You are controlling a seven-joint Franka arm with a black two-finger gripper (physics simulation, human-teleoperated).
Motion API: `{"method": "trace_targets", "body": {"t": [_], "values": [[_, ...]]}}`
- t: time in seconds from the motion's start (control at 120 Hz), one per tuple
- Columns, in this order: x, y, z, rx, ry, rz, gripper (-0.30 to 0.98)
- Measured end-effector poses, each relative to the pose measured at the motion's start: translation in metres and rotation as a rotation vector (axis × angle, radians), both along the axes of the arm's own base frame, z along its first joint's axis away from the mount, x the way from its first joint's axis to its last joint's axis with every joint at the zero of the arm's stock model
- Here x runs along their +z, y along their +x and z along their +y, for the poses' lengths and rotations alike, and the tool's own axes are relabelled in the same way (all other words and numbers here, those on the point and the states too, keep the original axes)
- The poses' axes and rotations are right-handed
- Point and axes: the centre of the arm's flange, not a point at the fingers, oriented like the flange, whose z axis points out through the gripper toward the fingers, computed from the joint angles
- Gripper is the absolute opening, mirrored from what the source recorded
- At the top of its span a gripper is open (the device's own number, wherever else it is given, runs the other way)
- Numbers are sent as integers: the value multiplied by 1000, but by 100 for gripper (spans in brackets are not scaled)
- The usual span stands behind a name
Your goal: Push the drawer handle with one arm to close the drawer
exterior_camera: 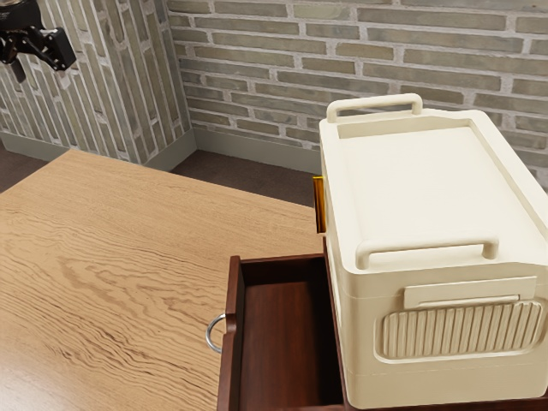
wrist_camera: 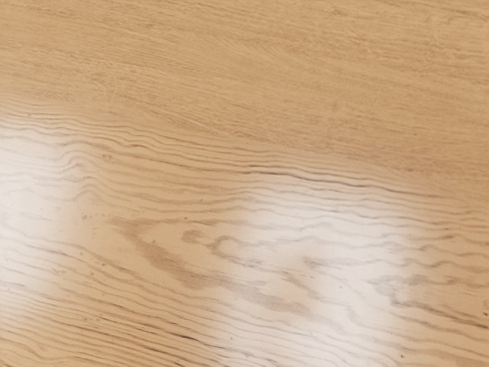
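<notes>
Hand (exterior_camera: 41,53) at exterior view's upper left, clear of contact; cannot tell if wide or narrow. Drawer (exterior_camera: 232,360) out, bottom centre; its handle (exterior_camera: 214,335) faces left, offering an inward push.

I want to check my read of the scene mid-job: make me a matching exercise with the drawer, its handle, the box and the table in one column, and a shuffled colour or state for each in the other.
1. Drawer
2. Drawer handle
3. Box
4. Table

A. Silvery and curved
B. Light brown with wood grain
C. Dark red-brown and open
D. Cream, two raised bars on top

Pairs: 1-C, 2-A, 3-D, 4-B
</notes>
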Motion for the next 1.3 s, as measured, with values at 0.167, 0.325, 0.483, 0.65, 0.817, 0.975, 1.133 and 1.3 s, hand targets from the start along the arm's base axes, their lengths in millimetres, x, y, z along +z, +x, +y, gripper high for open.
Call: {"method": "trace_targets", "body": {"t": [0.167, 0.325, 0.483, 0.65, 0.817, 0.975, 1.133, 1.3], "values": [[1, -1, 2, -1, -1, -2, 67], [97, -47, -11, -51, -1, -209, 67], [114, -58, -32, -103, -11, -232, 67], [104, -53, -51, -145, -21, -195, 67], [51, -145, -67, -248, -140, -95, 67], [-108, -218, -83, -191, -181, 75, 67], [-217, -234, -85, -146, -203, 128, 67], [-256, -245, -83, -92, -179, 131, 67]]}}
